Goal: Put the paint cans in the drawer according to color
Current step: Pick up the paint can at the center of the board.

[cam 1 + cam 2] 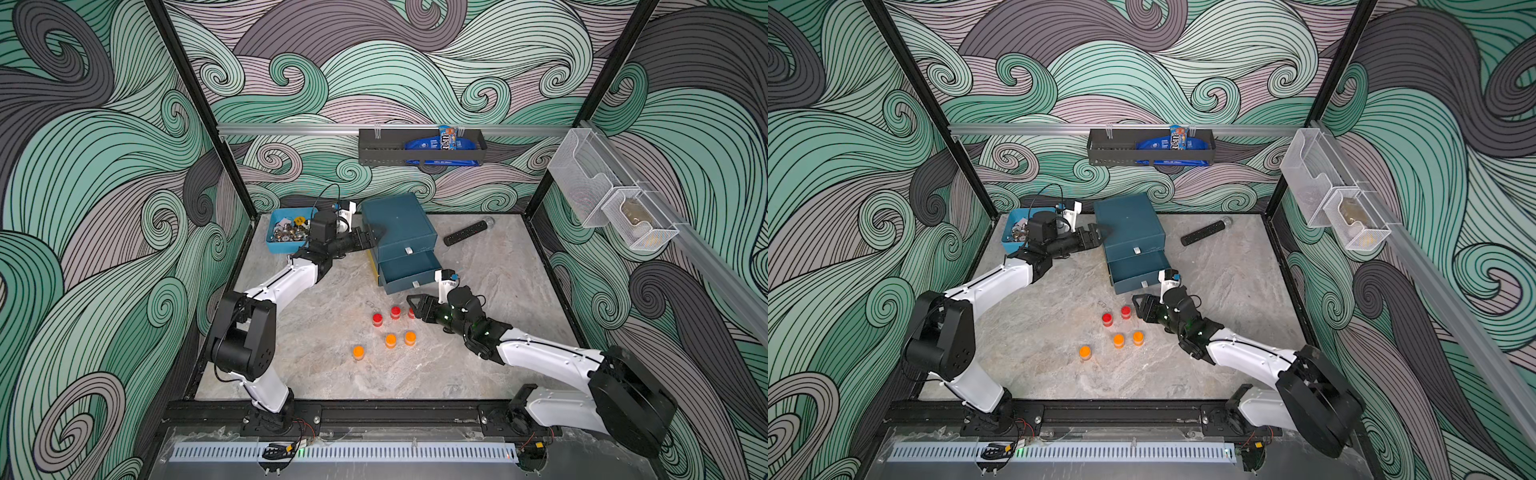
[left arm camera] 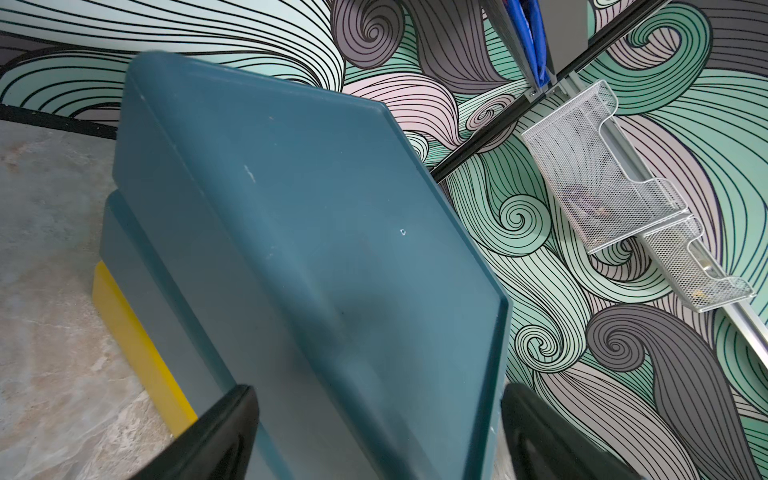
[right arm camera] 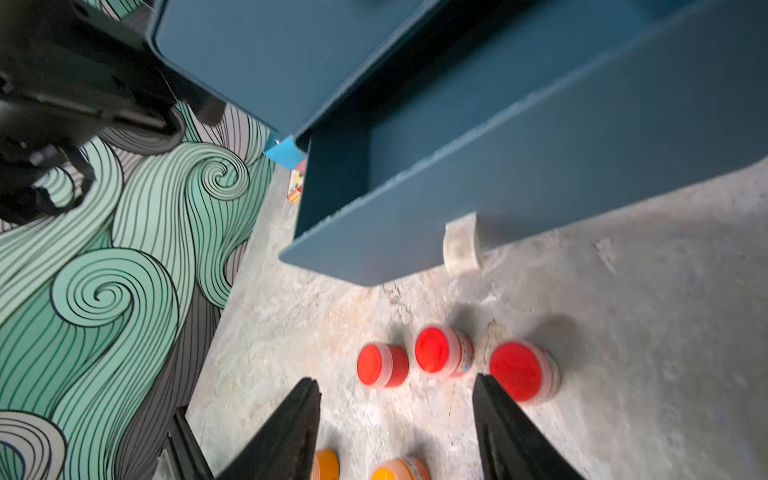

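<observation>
L tool + R tool: jaws well apart.

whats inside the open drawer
The open drawer shows only bare teal floor, with nothing on it. Its rear part is hidden under the chest.

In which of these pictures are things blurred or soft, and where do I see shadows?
Right wrist view: the open drawer and the red paint cans are smeared by motion blur, with soft shadows beside the cans. Left wrist view: the chest looks soft and carries a dark shadow patch, while the wall is sharp. In both top views: orange paint cans crisp, light even.
</observation>
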Controlling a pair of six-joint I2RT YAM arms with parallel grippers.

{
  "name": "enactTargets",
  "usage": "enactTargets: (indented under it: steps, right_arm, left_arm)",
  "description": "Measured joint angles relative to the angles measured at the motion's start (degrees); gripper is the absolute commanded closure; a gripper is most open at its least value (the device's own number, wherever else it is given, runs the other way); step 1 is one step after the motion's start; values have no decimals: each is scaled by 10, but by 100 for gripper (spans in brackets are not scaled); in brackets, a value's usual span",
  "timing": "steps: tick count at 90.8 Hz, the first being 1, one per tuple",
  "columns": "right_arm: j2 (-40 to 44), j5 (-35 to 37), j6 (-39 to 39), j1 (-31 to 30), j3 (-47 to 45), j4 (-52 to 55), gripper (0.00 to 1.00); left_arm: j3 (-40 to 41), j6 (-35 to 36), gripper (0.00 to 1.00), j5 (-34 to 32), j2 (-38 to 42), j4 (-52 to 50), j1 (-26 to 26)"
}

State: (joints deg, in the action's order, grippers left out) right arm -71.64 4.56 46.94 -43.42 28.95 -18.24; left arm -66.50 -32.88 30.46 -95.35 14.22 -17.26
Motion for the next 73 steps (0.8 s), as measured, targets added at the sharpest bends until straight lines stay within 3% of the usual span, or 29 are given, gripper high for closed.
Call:
enactTargets:
  steps: [26,73]
  right_arm:
    - [-47,42,30,-88,18,110,37]
    - [-126,66,41,-116,73,224,40]
  left_arm:
    - [0,-2,6,0,0,0,0]
    - [0,-2,6,0,0,0,0]
